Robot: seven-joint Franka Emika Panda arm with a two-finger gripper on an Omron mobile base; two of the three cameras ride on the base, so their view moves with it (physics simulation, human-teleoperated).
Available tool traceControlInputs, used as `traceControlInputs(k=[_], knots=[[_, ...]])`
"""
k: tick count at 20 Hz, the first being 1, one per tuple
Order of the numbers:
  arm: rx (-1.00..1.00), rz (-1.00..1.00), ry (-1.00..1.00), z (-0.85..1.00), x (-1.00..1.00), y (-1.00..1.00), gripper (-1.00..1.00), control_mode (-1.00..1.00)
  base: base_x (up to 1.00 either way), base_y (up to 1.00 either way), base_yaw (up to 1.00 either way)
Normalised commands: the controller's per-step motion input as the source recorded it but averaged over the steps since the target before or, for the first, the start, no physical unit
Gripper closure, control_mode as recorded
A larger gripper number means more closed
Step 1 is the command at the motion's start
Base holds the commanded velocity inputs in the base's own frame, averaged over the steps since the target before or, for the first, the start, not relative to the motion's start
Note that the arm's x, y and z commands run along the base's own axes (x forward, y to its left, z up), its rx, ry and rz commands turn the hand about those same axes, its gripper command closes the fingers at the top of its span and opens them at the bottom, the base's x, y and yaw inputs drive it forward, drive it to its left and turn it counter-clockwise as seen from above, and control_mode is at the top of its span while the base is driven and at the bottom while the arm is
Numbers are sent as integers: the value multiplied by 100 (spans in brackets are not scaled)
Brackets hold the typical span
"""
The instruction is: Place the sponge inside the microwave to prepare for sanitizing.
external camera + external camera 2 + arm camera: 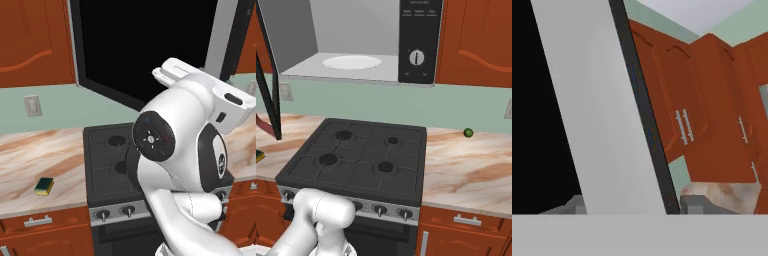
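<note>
One sponge (44, 186), a yellow block topped green, lies on the marbled counter (30, 155). One boxy microwave (356, 45) hangs open, holding one round white plate (352, 62). I cannot tell how the jaws stand.

I'm staring at the microwave (592, 115) door edge up close, red-brown cabinets (712, 115) sitting off beyond it.

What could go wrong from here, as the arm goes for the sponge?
1. The open microwave door hangs over the stove beside the raised arm; swinging left toward the sponge may strike it.
2. The sponge lies far left on the counter, so reach may be short.
</note>
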Motion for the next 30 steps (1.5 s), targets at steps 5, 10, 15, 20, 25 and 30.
traceControlInputs(k=[5, 10, 15, 20, 25, 30], knots=[[16, 0, -1, 1, -59, 0, -100, -100, 0, 0, 0], [27, 0, -1, 0, -55, -2, -100, -100, 0, 0, 0], [39, 16, 3, 2, -23, -16, -100, -100, 0, 0, 0], [43, 42, 9, 0, -8, -11, -100, -100, 0, 0, 0], [38, 56, 17, 0, -2, -3, -100, -100, 0, 0, 0], [39, 55, 4, 0, -20, 0, -100, -100, 0, 0, 0]])
